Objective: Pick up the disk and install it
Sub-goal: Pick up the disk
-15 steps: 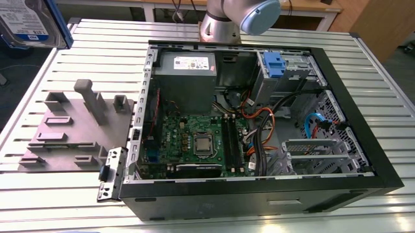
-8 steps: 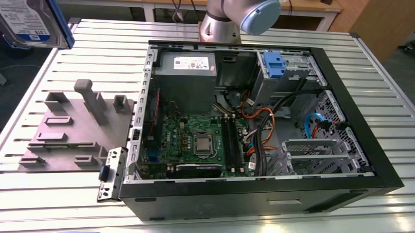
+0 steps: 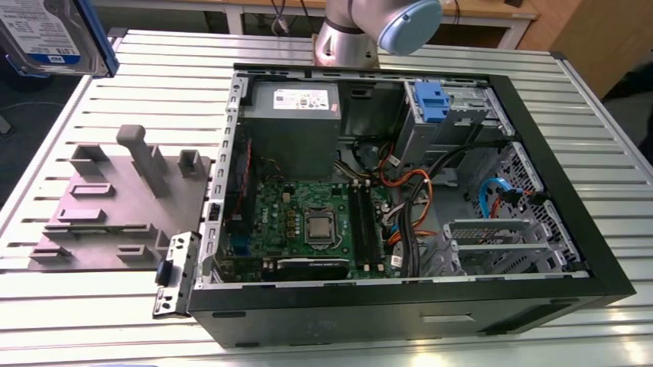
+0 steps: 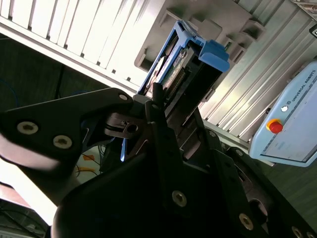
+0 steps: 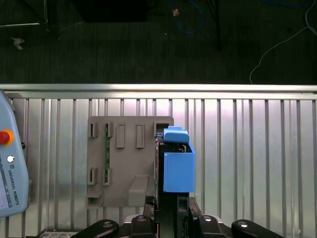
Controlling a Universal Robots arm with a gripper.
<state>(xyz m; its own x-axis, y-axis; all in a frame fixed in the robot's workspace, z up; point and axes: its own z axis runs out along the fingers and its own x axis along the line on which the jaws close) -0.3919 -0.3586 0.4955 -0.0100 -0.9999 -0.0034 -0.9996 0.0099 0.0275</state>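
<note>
- Exterior view: a slatted metal tabletop (image 3: 571,115) is seen carrying an open computer case (image 3: 408,310), its boards and cables laid bare.
- A grey fixture plate (image 3: 102,191) is set just beside the case, on the exterior view's left.
- A teach pendant (image 5: 10,173) is caught near that plate in the first wrist view.
- The disk (image 5: 178,171) is held clear of the tabletop, edge-on over the plate's rim, outside the case.
- The pincer (image 5: 168,201) is clamped on the disk, with black fingers (image 4: 161,129) pressed against its sides.
</note>
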